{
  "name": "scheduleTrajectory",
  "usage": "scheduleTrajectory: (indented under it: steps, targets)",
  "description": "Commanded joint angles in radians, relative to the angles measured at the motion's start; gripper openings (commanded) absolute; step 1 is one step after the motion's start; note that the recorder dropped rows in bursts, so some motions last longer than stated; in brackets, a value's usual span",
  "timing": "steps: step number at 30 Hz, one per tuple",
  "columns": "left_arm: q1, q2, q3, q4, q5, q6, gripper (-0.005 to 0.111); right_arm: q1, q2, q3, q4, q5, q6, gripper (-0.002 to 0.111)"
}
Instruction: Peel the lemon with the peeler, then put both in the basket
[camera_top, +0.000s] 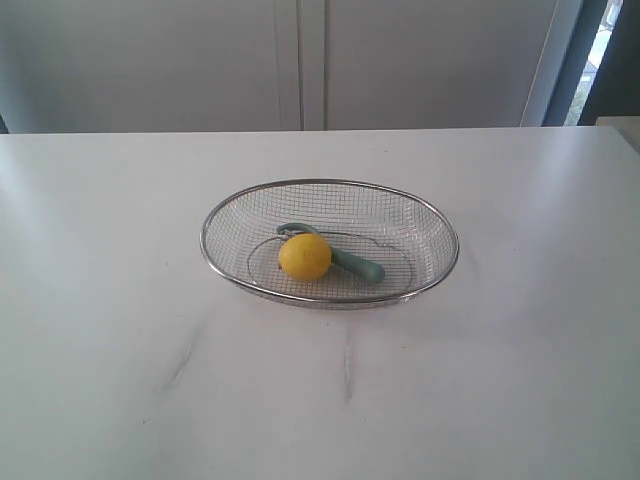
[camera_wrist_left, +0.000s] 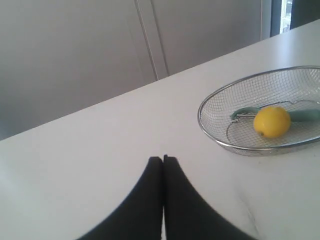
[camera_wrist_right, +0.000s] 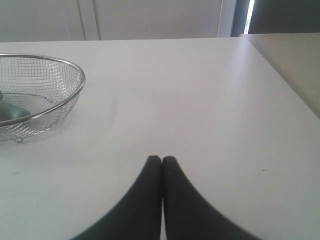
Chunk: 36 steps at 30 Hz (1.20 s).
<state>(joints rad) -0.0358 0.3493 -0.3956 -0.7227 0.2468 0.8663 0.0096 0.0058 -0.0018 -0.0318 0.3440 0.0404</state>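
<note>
The yellow lemon (camera_top: 305, 256) lies in the silver wire basket (camera_top: 228, 275) at the table's middle. Behind and beside it rests the teal peeler (camera_top: 357, 265), its head curving round the lemon's far side. Neither arm shows in the exterior view. In the left wrist view my left gripper (camera_wrist_left: 163, 159) is shut and empty over bare table, well short of the basket (camera_wrist_left: 205, 130), lemon (camera_wrist_left: 271, 121) and peeler (camera_wrist_left: 243, 112). My right gripper (camera_wrist_right: 161, 159) is also shut with nothing in it, apart from the basket (camera_wrist_right: 75, 95), where a bit of the peeler's handle (camera_wrist_right: 11, 113) shows.
The white table (camera_top: 120, 380) stretches wide around the basket. Its far edge meets grey cabinet doors (camera_top: 300, 60). On the right the table's edge (camera_wrist_right: 280, 70) drops off, with a dark opening beyond.
</note>
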Motion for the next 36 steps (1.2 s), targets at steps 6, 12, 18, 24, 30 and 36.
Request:
scheduleTrajectory:
  steps: [6,12,18,24,30,36]
  targets:
    - [0.006,-0.266,0.102,-0.024,-0.008,0.058,0.0,0.003,-0.006,0.002,0.001,-0.009,0.0,0.0]
    - [0.038,-0.349,0.102,-0.024,-0.012,0.058,0.0,0.003,-0.006,0.002,0.001,-0.009,0.0,0.0]
    - [0.038,-0.349,0.102,-0.024,-0.01,0.058,0.0,0.003,-0.006,0.002,0.001,-0.009,0.0,0.0]
    - [0.038,-0.349,0.102,-0.024,-0.01,0.058,0.0,0.003,-0.006,0.002,0.001,-0.009,0.0,0.0]
    - [0.038,-0.349,0.102,-0.024,-0.01,0.058,0.0,0.003,-0.006,0.002,0.001,-0.009,0.0,0.0]
    - [0.038,-0.349,0.102,-0.024,-0.01,0.058,0.0,0.003,-0.006,0.002,0.001,-0.009,0.0,0.0]
